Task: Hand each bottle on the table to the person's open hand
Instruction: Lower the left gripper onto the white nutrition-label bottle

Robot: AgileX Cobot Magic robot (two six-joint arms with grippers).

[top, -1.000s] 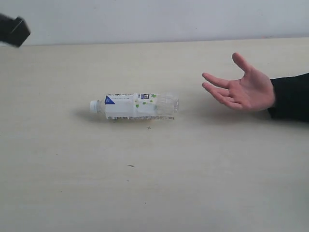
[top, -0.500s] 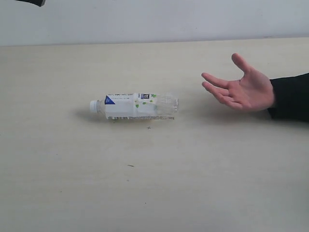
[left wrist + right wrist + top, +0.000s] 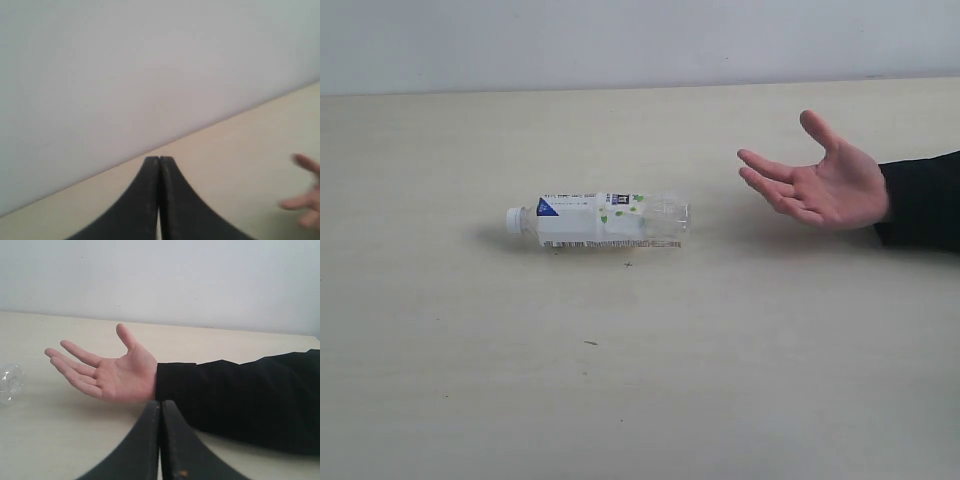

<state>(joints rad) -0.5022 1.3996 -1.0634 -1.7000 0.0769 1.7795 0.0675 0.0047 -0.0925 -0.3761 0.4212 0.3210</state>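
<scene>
bottle [image 3: 597,221] on table [image 3: 720,380], well apart from jaws

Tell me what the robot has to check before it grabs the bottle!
1. Find the bottle: it lies on its side on the table. Ok.
2. See that the person's open hand is ready: palm up, empty. Ok.
3. Open the left gripper to grab: jaws shut, holding nothing. Not ok.
4. Open the right gripper to grab: jaws shut, holding nothing. Not ok.
5. Check the way from bottle to hand: nothing between them in the exterior view. Ok.
6. Count more bottles to hand over: only one in view. Ok.
</scene>
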